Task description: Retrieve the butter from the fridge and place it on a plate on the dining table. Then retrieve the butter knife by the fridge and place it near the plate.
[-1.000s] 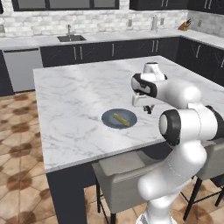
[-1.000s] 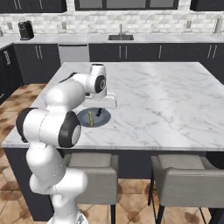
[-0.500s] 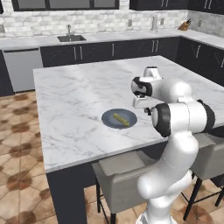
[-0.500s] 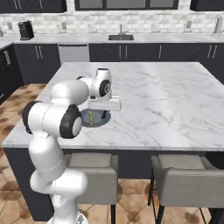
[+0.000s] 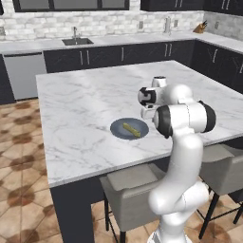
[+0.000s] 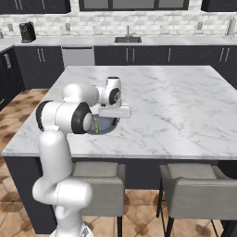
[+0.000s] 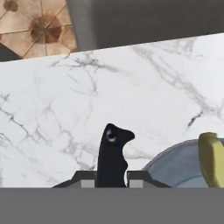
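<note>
- Black-handled, the butter knife (image 7: 112,155) stood clamped between the closed finger tips of the gripper (image 7: 112,178), its handle rising in the middle of the hand view over bare marble.
- Just to the right of the knife in that view lay the curved rim of the plate (image 7: 175,168), with one end of the butter (image 7: 211,158) showing at the frame's edge.
- Whether the knife touched the tabletop could not be told.
- In the left base view the hand hung low over the dining table (image 5: 85,104), just beside the plate (image 5: 121,130) on the side toward the arm.
- The butter (image 5: 131,129) lay aslant across the middle of the plate, a dull yellow-olive stick.
- From the right base view the plate (image 6: 107,126) was partly hidden behind the arm's elbow and hand, and most of the butter (image 6: 96,125) showed on it.
- Grey stools (image 6: 189,181) stood tucked under the table's near edge.
- Beyond the table ran a dark-cabinet counter with a sink (image 5: 77,42).
</note>
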### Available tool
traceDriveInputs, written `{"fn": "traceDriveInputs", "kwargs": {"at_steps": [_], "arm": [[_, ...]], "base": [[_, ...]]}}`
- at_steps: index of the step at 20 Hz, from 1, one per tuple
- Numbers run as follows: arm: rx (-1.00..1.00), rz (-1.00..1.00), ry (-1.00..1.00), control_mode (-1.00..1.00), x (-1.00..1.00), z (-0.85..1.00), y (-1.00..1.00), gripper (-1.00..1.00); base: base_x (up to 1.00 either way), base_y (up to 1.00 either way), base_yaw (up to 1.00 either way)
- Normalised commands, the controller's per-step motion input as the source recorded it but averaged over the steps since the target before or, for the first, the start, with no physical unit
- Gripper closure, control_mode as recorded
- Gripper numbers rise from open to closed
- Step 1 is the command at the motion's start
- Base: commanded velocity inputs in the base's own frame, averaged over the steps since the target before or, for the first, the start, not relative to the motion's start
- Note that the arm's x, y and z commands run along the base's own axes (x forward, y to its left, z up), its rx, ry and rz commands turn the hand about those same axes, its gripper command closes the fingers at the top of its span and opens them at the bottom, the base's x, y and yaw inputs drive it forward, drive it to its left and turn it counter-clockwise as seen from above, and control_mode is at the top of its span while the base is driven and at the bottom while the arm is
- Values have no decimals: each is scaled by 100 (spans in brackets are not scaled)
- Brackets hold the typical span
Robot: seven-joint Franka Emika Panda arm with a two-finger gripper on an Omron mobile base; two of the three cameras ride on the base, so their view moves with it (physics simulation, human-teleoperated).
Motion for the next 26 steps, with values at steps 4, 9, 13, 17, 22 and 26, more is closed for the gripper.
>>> {"fn": "traceDriveInputs", "kwargs": {"at_steps": [4,9,13,17,22,26], "arm": [[0,6,0,-100,21,-24,-9,100],[0,6,0,-100,18,-43,-2,100],[0,7,0,-100,16,-41,0,100],[0,4,0,-100,29,-27,0,100],[1,0,0,-100,24,-7,-11,100],[1,0,0,-100,14,-1,-5,-100]], "base": [[0,0,0],[0,0,0],[0,0,0],[0,0,0],[0,0,0],[0,0,0]]}}
